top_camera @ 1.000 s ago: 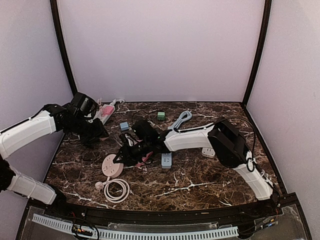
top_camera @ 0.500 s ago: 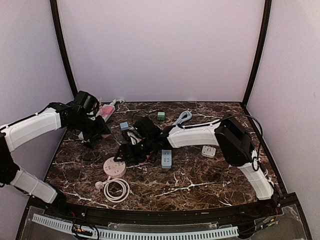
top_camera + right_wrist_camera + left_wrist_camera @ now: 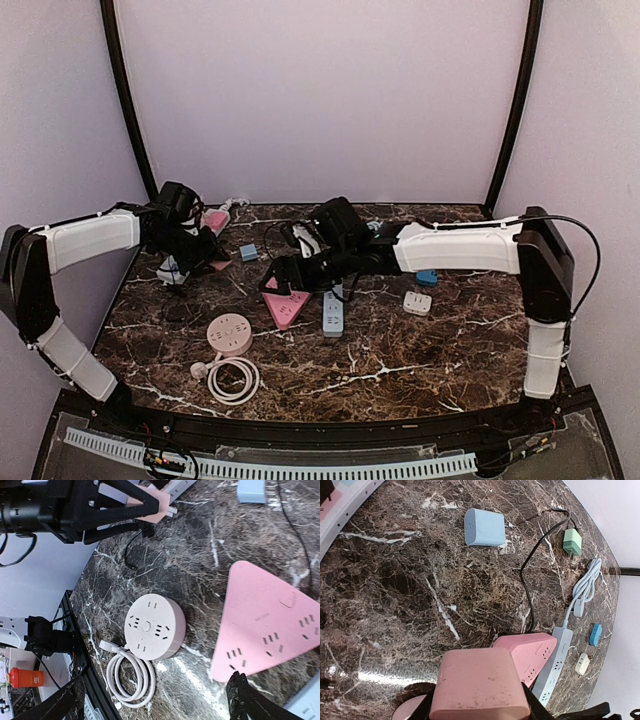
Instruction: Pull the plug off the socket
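Jaws: left gripper (image 3: 481, 711) clamps plug (image 3: 480, 680), lower centre, held clear of socket (image 3: 265, 625); right gripper (image 3: 157, 702) spread wide, empty, above it. Unplugging looks done.

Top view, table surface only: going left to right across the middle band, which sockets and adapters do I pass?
round pink socket → pink triangular socket → pale blue power strip → small white adapter. The coiled white cable sits right below the round socket, so it is left out.
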Controlling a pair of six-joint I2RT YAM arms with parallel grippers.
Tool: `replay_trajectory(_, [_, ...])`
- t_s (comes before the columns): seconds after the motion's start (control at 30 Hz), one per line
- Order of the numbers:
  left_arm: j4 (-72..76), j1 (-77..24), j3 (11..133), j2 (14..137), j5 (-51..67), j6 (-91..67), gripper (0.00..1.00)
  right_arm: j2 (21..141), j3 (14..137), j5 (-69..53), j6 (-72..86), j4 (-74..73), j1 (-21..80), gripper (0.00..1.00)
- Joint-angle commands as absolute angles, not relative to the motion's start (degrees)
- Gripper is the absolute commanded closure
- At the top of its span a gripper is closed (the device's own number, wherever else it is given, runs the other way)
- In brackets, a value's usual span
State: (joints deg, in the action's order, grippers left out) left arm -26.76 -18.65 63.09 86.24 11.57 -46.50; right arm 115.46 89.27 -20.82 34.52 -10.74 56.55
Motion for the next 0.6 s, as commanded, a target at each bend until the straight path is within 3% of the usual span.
replay_trajectory(0.0, [-21.1, -17.0, 65.6, 91.1, 17.9, -47.0, 0.92, 108.1, 82.8, -15.7, 31.9, -10.5, 53.8, 0.05])
replay_trajectory(0.37, [-5.6, -16.4, 63.3, 103.5, 29.1, -59.3, 0.92, 98.0, 72.3, -10.9, 31.0, -11.8, 50.7, 0.04])
replay_trajectory(0.57, [-0.5, -16.4, 61.8, 106.6, 31.9, -64.0, 0.86, 97.8, 70.9, -10.7, 30.7, -12.1, 50.4, 0.04])
